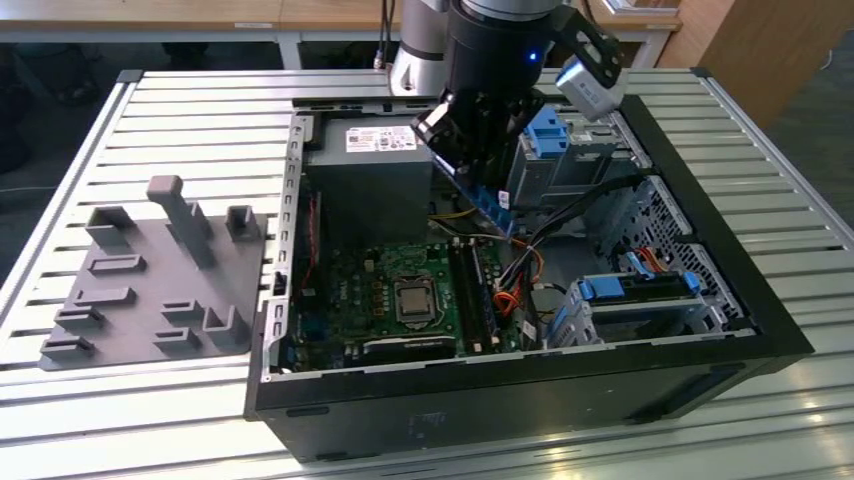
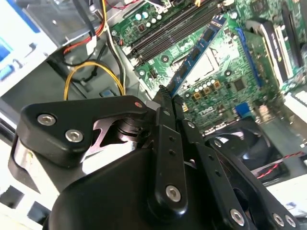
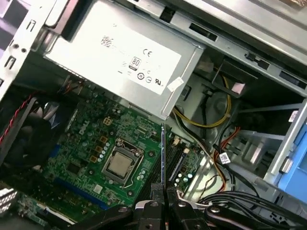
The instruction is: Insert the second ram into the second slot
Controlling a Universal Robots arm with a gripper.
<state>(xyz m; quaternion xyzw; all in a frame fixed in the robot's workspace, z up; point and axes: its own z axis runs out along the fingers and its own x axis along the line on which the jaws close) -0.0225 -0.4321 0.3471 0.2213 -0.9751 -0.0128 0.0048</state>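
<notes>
So the arm (image 1: 487, 60) drops in from the top edge of the exterior view and points its wrist nearly straight down into the open PC case (image 1: 534, 390), which lies on its side on the slatted table (image 1: 174, 110). The wrist hangs between the power supply (image 1: 374, 170) and the drive bays on the exterior view's right, beside the blue drive caddy (image 1: 641, 288)

The gripper (image 2: 167, 95) has its jaws pinched onto one end of the second ram (image 2: 199, 50). The rest of the blue stick pokes out past the fingertips, over the green motherboard (image 2: 230, 91). In the second wrist view the stick runs diagonally across the CPU socket (image 2: 211, 62), and its free end sits near the long black ram slots (image 2: 168, 33). It isn't lying in any slot, though. I can't tell whether that far end touches anything

In the first wrist view the stick is edge-on, a thin vertical line rising from the fingertips, with the socket to one side and a loop of yellow wires (image 3: 211, 122) to the other

A gray fixture tray (image 1: 147, 275) sits on the table at the exterior view's left, well apart from the arm
</notes>
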